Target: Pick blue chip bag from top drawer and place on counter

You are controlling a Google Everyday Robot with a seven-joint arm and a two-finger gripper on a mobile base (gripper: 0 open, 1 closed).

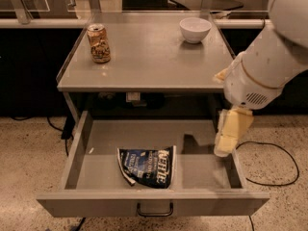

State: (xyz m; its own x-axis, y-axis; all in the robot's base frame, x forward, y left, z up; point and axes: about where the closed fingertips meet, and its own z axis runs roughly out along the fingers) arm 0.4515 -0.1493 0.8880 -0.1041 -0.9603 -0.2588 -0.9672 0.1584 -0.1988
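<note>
"Where is the blue chip bag (147, 166)?"

"It lies flat on the floor of the top drawer (96, 148), close to the front and a little left of the middle. The drawer is pulled out."

"And the gripper (227, 137)?"

"It hangs over the right side of the drawer, just beside the right wall and well apart from the bag. It is wide open. It holds nothing."

"What could go wrong?"

"I think it could bump the drawer wall, because it is so near it. The bag is flat and shiny, so it might slip away. On the way up, the bag could catch the edge of the counter (154, 61). The can (98, 43) and the bowl (195, 29) stand up there too and could get knocked."

"Which way does the bag lie?"

"Its long side runs left to right, along the drawer front, tilted a bit. The white word sits at the right end, turned sideways."
</note>
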